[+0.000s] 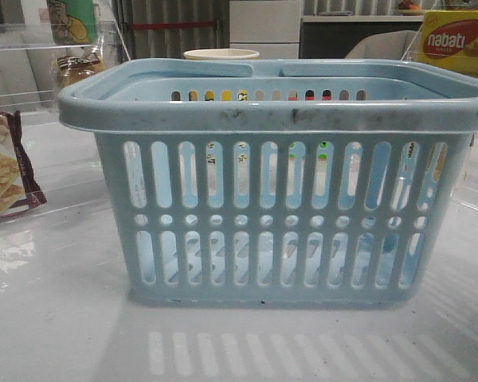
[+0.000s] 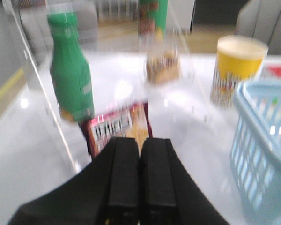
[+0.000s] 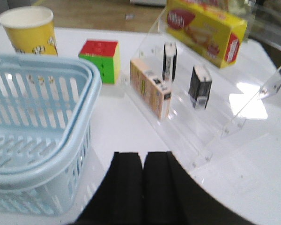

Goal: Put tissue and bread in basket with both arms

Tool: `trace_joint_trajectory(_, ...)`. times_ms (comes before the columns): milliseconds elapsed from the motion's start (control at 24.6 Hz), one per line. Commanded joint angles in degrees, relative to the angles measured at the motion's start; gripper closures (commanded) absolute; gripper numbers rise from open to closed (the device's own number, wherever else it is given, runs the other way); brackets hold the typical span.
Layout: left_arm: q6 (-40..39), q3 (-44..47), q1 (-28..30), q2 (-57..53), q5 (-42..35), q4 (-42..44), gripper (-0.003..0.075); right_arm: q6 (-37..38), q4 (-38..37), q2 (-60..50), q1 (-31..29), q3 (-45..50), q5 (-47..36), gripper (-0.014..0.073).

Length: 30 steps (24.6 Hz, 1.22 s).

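The light-blue basket (image 1: 279, 231) stands in the middle of the table and looks empty; it also shows in the left wrist view (image 2: 264, 140) and the right wrist view (image 3: 33, 117). The bread (image 2: 163, 68), a small brown loaf in clear wrap, sits on a clear acrylic stand left of the basket, blurred; it also shows in the front view (image 1: 76, 70). A pale peach pack (image 3: 150, 88), possibly the tissue, stands on another clear stand right of the basket. My left gripper (image 2: 140, 140) is shut and empty above a cracker packet (image 2: 119, 126). My right gripper (image 3: 143, 153) is shut and empty beside the basket.
A green bottle (image 2: 71, 70), yellow cup (image 3: 30, 30), colour cube (image 3: 100, 58), yellow nabati box (image 3: 206, 28) and two small dark packs (image 3: 199, 86) surround the basket. Clear acrylic stands (image 3: 225, 117) rise on both sides. The cracker packet (image 1: 4, 171) lies at the left.
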Motion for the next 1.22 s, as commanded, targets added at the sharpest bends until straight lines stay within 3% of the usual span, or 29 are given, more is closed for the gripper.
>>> trace_joint_trajectory(0,-0.6,-0.6,0.0,3.2,-1.4,-0.6,0.0629,-0.4,-0.7,4.6,0.1,-1.7,-1.1,0.0524)
trace_joint_trajectory(162,-0.6,1.5,0.0,5.4,-1.4,-0.6,0.0627,-0.4,-0.7,10.5,0.1,-1.6,0.3,0.0524)
trace_joint_trajectory(243,-0.4,2.1,0.0,5.9,-1.9,-0.6,0.0583,-0.4,-0.7,12.9,0.1,-1.6,0.7,0.0506)
trace_joint_trajectory(284,-0.3,2.1,0.0,6.0,-2.2,-0.6,0.0522,-0.4,-0.7,14.0,0.1,-1.6,0.7,0.0458)
trace_joint_trajectory(406,-0.3,2.1,0.0,6.1,-3.5,-0.6,0.0267,-0.4,-0.7,17.1,0.1,-1.6,0.3,0.0195)
trace_joint_trajectory(487,0.1,2.1,0.0,6.5,-2.8,-0.6,0.0164,-0.4,-0.7,18.8,0.1,-1.6,0.4,0.0064)
trace_joint_trajectory(649,2.3,2.1,-4.0,7.3,-2.8,-1.4,0.0159,-0.4,-1.6,23.3,-1.0,-4.1,0.4,0.0062)
trace_joint_trajectory(933,2.9,2.1,-15.3,9.2,-2.7,-1.2,0.0159,-0.4,-1.5,37.4,-10.3,-18.1,0.7,0.0064)
trace_joint_trajectory(1177,2.9,2.1,-16.9,9.2,-2.7,-1.2,0.0159,-0.4,-1.5,51.1,-11.4,-30.9,0.0,0.0064)
